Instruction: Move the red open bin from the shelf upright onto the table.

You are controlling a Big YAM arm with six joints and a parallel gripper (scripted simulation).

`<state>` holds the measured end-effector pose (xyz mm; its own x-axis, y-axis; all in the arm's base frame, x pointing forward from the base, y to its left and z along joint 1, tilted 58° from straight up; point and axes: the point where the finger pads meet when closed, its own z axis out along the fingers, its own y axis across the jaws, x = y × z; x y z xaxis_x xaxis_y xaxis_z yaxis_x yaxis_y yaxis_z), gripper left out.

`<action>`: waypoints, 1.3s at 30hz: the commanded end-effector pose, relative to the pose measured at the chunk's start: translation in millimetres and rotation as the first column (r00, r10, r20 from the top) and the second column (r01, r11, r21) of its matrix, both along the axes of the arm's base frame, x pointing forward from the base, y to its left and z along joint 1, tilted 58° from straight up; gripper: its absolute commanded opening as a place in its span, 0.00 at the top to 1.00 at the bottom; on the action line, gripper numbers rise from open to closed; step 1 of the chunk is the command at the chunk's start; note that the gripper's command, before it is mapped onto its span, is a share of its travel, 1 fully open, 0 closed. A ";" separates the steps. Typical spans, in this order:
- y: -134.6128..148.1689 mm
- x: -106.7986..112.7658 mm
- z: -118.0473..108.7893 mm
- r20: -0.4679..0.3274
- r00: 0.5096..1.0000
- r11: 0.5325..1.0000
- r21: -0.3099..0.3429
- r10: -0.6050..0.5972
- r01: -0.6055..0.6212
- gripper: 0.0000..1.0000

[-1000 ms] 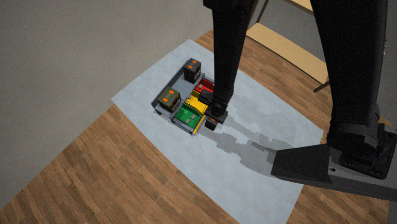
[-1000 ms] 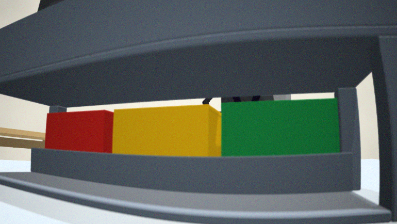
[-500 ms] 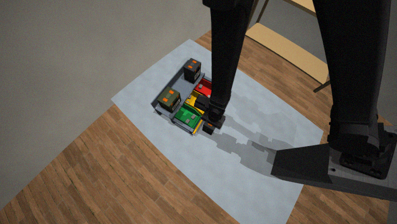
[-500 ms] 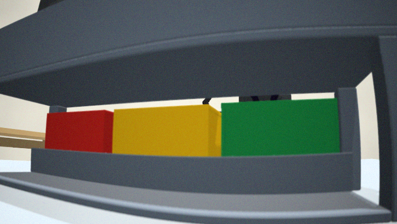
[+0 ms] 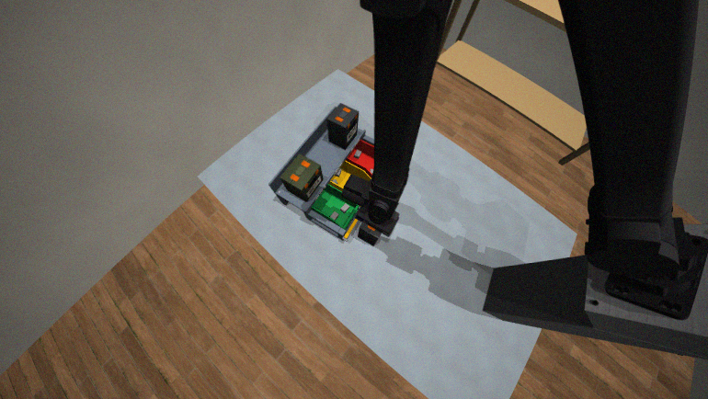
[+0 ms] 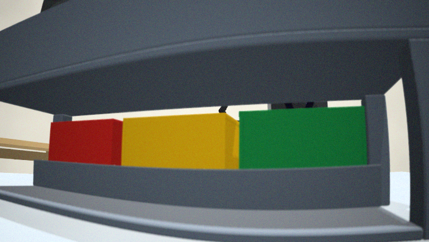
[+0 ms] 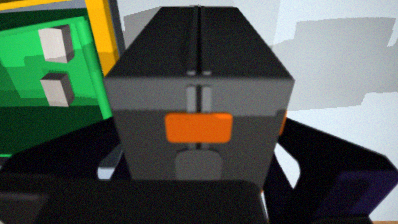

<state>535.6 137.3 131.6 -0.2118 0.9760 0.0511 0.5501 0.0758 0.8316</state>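
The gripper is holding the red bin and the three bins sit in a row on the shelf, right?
Not quite. The gripper is shut on a dark box with an orange tab, as the wrist view shows. The red bin sits on the shelf in a row with the yellow bin and green bin.
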 end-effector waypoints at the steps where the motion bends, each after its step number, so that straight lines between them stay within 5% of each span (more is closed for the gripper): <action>1: 3.9 -12.5 19.1 0.023 1.000 1.000 0.016 0.001 -0.002 1.00; 39: 0.2 -11.4 19.3 0.024 1.000 1.000 0.014 -0.006 0.006 1.00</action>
<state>534.5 140.9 131.5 -0.2121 0.9759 0.0513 0.5509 0.0761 0.8311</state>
